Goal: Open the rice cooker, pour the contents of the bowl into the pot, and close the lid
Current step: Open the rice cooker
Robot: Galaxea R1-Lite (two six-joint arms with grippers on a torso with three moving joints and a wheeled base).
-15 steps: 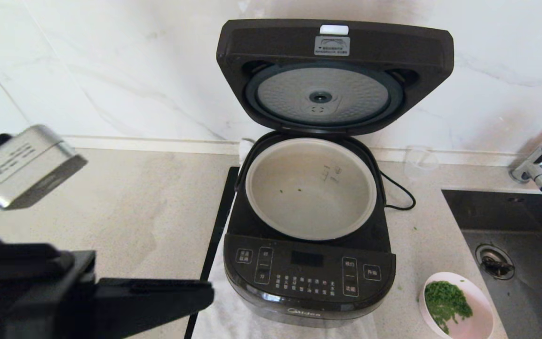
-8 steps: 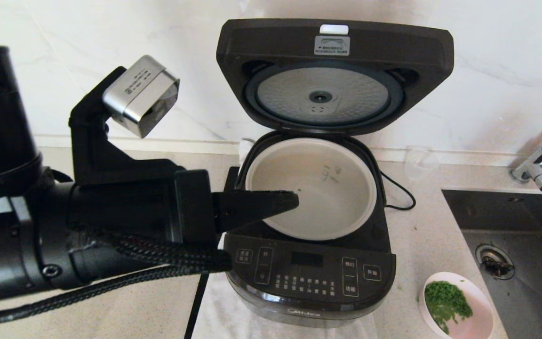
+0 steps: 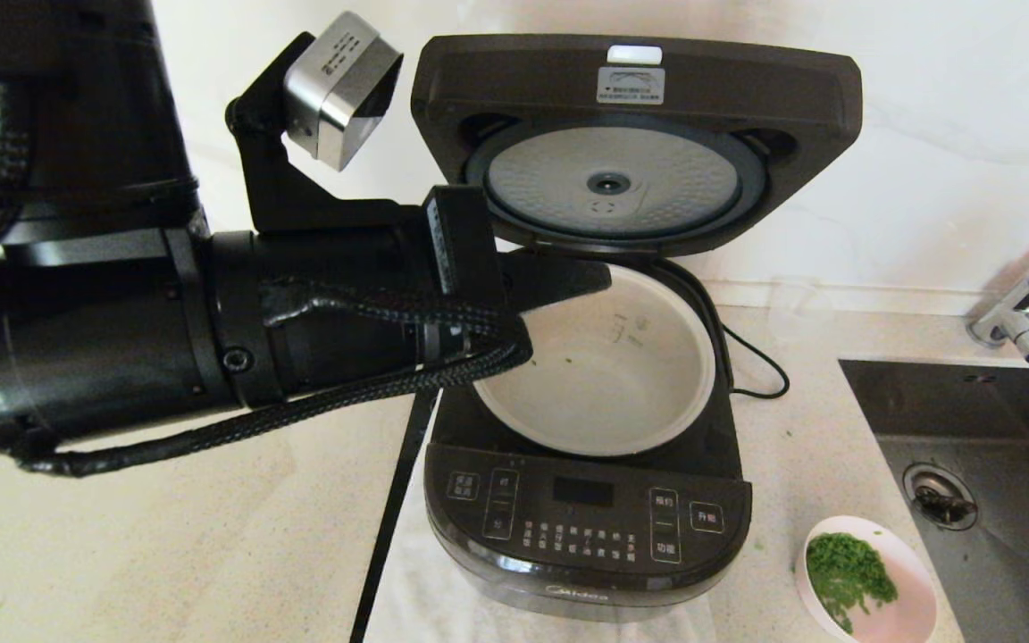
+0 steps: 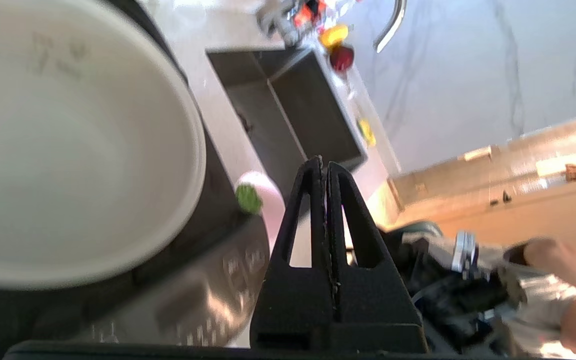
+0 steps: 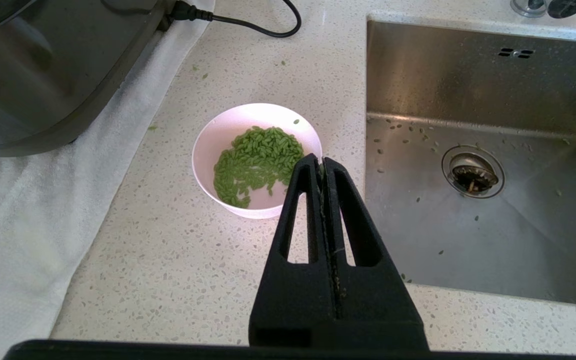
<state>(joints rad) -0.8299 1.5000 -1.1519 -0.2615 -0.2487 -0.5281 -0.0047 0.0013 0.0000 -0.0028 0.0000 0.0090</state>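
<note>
The black rice cooker stands open, its lid upright against the wall with the silver dimpled underside facing me. The beige pot holds only a few green specks. My left gripper is shut and empty, its tips over the pot's back left rim just under the lid's lower edge; in the left wrist view the left gripper points past the pot. The pink bowl with green contents sits right of the cooker. My right gripper hovers shut beside the bowl.
A steel sink with a faucet lies right of the bowl. A white towel lies under the cooker, and its power cord runs behind. A clear cup stands by the wall.
My left arm has risen from the front left and swung right and back, bringing its shut gripper over the pot's back rim under the lid. Cooker and bowl have not moved.
</note>
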